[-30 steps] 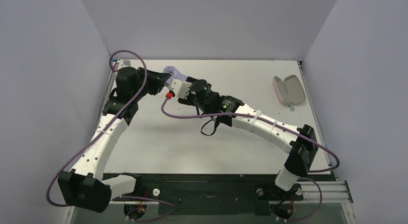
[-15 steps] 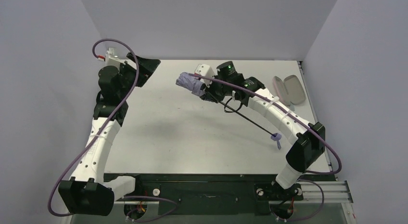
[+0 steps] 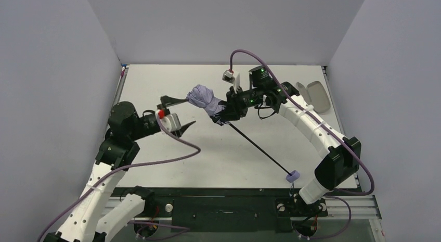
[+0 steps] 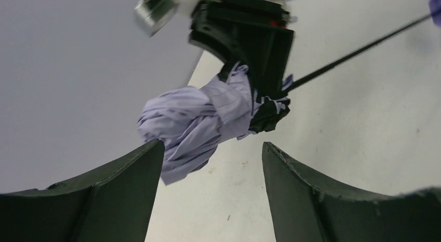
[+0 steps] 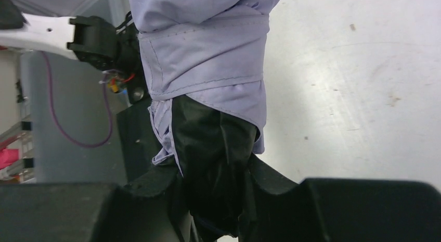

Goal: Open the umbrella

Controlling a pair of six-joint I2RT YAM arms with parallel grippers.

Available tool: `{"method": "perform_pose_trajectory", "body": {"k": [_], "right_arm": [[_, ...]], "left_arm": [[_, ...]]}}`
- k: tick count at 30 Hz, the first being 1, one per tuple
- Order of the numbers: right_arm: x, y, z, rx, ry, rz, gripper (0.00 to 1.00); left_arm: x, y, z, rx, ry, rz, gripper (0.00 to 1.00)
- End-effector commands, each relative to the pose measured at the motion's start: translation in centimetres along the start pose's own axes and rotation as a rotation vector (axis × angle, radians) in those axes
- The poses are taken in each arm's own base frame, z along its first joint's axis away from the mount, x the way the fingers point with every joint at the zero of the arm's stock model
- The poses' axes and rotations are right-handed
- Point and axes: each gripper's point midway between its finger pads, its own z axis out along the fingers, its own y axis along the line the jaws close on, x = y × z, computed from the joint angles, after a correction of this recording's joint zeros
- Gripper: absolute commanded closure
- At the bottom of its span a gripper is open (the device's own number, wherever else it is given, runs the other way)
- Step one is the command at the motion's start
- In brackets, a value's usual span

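While the umbrella [image 3: 208, 103] is held above the bench [image 3: 156, 86] by its bundled canopy, clamped in the right tool [image 3: 224, 111], its shaft slants toward the near edge; the left tool [image 3: 179, 113] is spread apart beside it.

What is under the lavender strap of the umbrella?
The strap wraps the bunched lavender canopy; black underside fabric pokes out below it. The folded ribs inside are covered.
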Motion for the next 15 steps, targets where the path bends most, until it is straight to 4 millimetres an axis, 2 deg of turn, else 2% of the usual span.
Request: {"method": "perform_pose_trajectory", "body": {"k": [1,2,5,8,15], "right_arm": [[-0.9,4.6,-0.7,-0.184,-0.047,0.009,1.00],[-0.5,4.7,-0.5,-0.190,-0.040,0.014,1.00],[0.1,5.2,-0.3,-0.203,-0.027,0.038,1.00],[0.8,6.0,0.0,-0.225,-0.008,0.050,1.00],[2.3,7.1,0.2,-0.238,0.017,0.042,1.00]], "left_arm": [[2.0,-4.3,0.5,0.258,0.062,0.417,0.37],[2.2,-5.4,0.7,0.294,0.069,0.435,0.39],[2.3,-6.7,1.3,0.352,0.072,0.535,0.46],[2.9,-7.9,1.6,0.403,0.085,0.587,0.48],[3.0,-8.8,2.2,0.426,0.075,0.646,0.51]]}}
